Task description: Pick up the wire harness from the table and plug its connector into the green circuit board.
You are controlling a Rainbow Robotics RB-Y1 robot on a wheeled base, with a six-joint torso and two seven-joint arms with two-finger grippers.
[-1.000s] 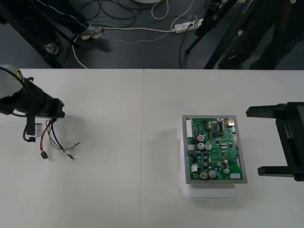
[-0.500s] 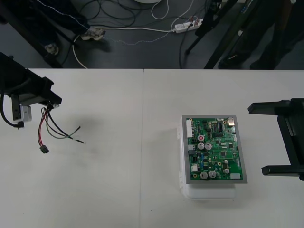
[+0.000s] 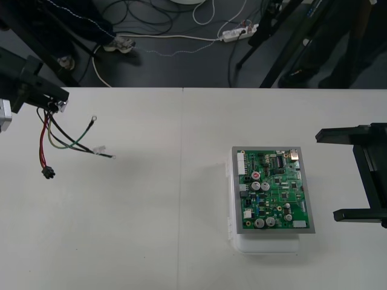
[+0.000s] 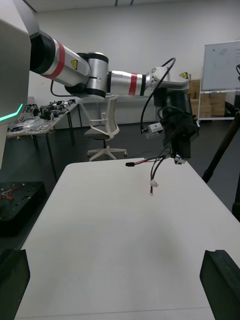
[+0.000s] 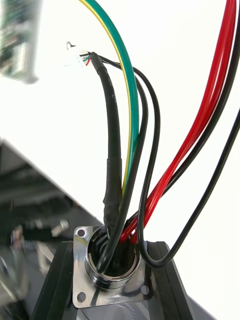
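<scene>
Higher than before, the left gripper (image 3: 53,105) clamps the harness (image 5: 134,125) by its socket (image 5: 107,272), letting the plug (image 3: 47,173) dangle free. The right gripper (image 3: 329,176) waits, fingers spread apart, near the board (image 3: 272,190).

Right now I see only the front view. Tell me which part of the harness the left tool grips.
Observer: The left tool is shut on the socket, its flange between the fingers; the wires run out from it.
Operator: Confirm the harness is off the table.
Observer: The right wrist view shows the harness hanging in the air above the table, the plug and loose ends touching nothing.
</scene>
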